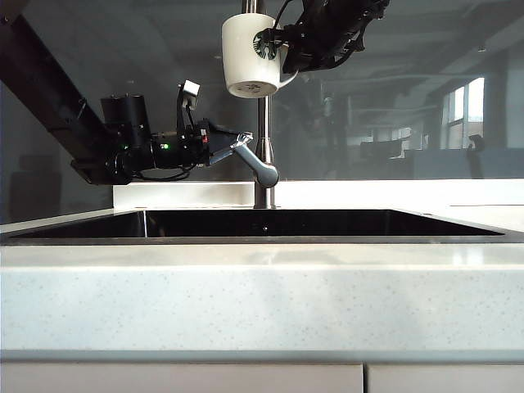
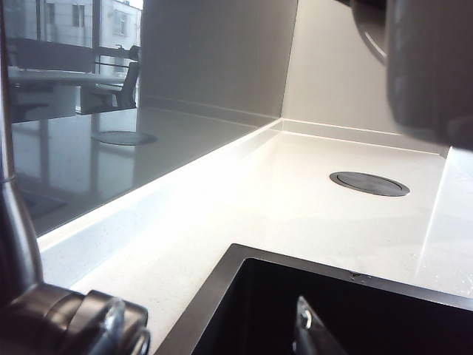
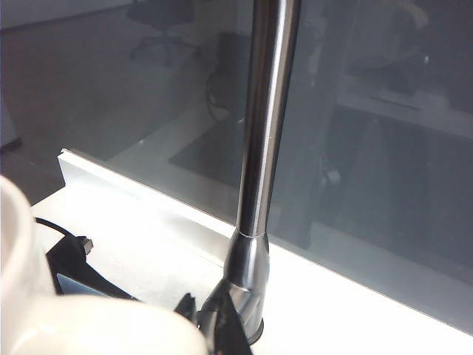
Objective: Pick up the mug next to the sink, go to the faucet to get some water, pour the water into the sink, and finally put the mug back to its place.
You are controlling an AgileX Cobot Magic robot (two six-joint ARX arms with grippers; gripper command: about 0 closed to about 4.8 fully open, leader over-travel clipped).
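Note:
The white mug [image 1: 248, 56] with the green logo hangs upright high above the sink [image 1: 262, 240], right in front of the faucet [image 1: 264, 131] pipe. My right gripper [image 1: 284, 41] comes in from the upper right and is shut on the mug's handle side. The right wrist view shows the mug [image 3: 74, 325] as a white blur beside the faucet [image 3: 262, 148]. My left gripper [image 1: 236, 146] reaches in level from the left, open, its jaws on either side of the faucet's lever [image 1: 254, 161]. One of its fingers [image 2: 314, 336] shows over the dark sink [image 2: 214, 296].
A white counter [image 1: 262, 303] runs across the front, its edge toward the camera. A dark glass backsplash [image 1: 393, 98] stands behind the faucet. A round dark cover [image 2: 368, 183] is set in the counter beyond the sink's corner.

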